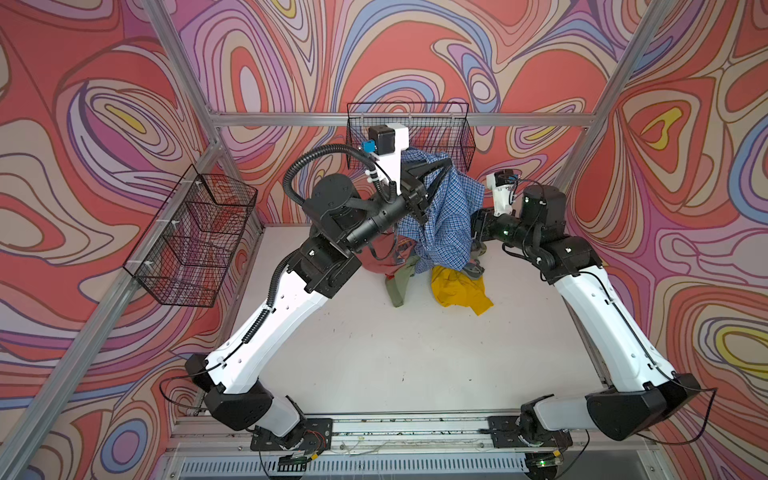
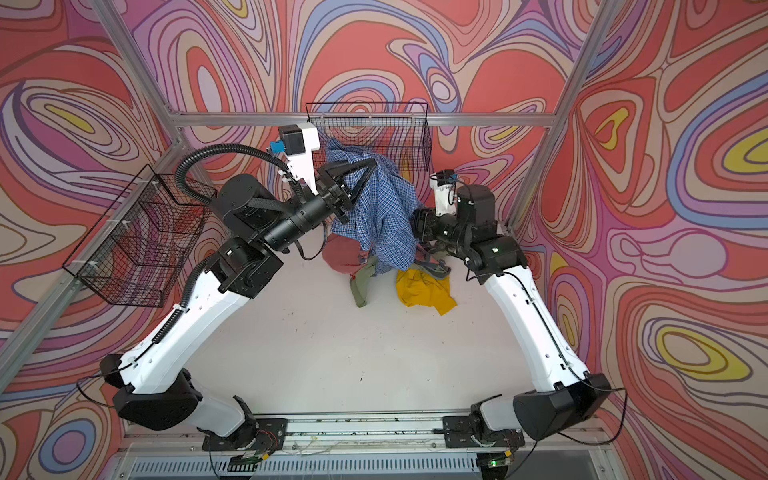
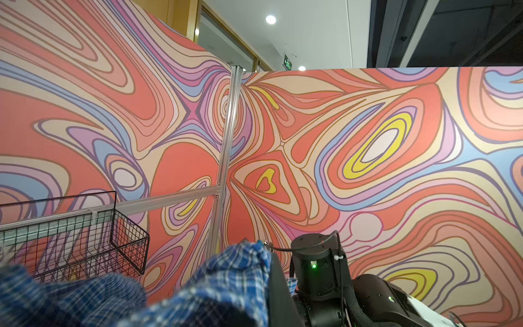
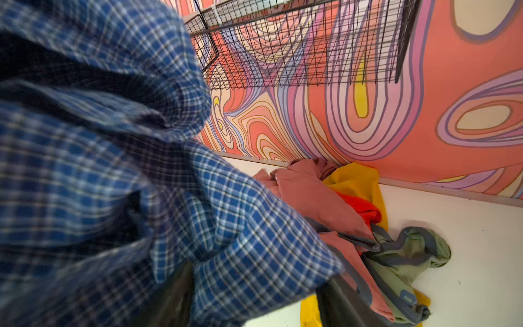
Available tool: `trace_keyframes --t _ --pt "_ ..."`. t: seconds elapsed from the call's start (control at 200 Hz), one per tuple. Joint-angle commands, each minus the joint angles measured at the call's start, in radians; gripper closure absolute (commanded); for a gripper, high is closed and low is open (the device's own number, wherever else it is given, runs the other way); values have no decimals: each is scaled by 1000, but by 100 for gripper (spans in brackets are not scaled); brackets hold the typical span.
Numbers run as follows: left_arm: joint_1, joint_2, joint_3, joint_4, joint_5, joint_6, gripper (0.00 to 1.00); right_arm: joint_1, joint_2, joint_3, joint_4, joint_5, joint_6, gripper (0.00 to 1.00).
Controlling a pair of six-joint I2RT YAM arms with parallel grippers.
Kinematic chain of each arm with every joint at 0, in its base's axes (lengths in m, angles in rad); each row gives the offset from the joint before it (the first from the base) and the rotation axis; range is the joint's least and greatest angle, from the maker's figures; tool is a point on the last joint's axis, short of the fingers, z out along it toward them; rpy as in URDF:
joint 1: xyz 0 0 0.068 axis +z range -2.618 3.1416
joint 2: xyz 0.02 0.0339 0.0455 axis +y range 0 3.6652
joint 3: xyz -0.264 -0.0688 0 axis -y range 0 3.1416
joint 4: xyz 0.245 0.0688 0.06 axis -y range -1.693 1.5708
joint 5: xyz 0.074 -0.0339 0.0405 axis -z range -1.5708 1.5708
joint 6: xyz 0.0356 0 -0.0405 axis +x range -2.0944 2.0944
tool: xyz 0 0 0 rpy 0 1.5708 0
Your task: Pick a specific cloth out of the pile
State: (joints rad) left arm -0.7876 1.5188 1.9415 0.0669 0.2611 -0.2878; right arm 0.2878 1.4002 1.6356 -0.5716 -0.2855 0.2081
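Two arms (image 1: 286, 307) (image 1: 598, 307) bend inward: raised left claw (image 1: 447, 161) pinches the blue-and-white checked woven shirt (image 1: 446, 220) aloft; low right claw (image 4: 254, 279) gapes wide against its hanging folds.

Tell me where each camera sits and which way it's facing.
Both top views: overhead, looking down on table, left arm, right arm, left gripper holding checked shirt.
Left wrist: on left arm, facing up at wall corner, back basket; right arm shows.
Right wrist: on right arm, facing checked shirt, pile; open right gripper shows.
Shared: checked shirt, back basket everywhere.
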Motion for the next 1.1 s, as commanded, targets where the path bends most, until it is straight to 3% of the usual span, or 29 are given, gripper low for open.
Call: trace_keyframes --t 0.0,0.321,0.521,0.872,1.097 --pt "-11 -38 77 103 11 6 100 -1 21 -31 -4 4 -12 19" --pt "-33 11 172 55 -14 61 100 -2 -90 -392 98 0 -208 21" --pt "-32 23 174 49 -38 67 100 28 -184 -640 329 -75 -238 27" --pt "-36 27 172 33 -55 73 100 220 -19 -717 727 98 -293 32" --pt "-35 4 141 28 -73 89 100 230 103 -702 885 162 -314 39"
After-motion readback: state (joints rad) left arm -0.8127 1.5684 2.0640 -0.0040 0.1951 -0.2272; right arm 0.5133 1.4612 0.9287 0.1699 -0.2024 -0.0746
